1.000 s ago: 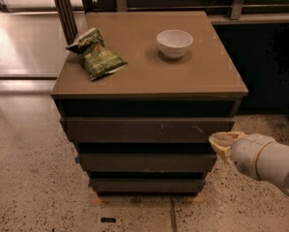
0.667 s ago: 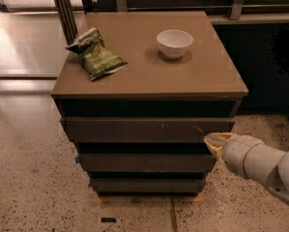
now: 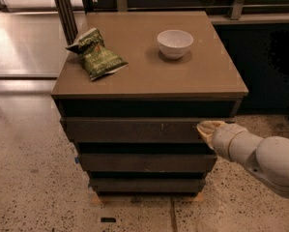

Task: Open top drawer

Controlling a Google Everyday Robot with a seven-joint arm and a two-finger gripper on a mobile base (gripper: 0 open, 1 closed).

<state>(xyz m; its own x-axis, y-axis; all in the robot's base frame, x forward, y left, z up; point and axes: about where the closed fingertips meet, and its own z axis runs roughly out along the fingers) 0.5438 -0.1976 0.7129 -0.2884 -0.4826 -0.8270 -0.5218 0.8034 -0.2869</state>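
Note:
The top drawer [image 3: 134, 129] is the uppermost dark grey-brown flat front of the cabinet, with small pale scratches right of centre. It sits pushed in, under the dark gap below the tabletop. My gripper [image 3: 205, 128] comes in from the lower right on a pale arm, and its tip is at the right end of the top drawer's front, near its upper edge.
Two lower drawer fronts [image 3: 146, 162] sit below. On the brown tabletop [image 3: 202, 76] lie a green chip bag [image 3: 96, 56] at the left and a white bowl [image 3: 175, 43] at the back right. A dark post [image 3: 64, 8] stands behind the left corner. Speckled floor surrounds the cabinet.
My gripper has moved left and slightly up, from beside the cabinet's right edge onto the right end of the top drawer front. The drawer has not moved.

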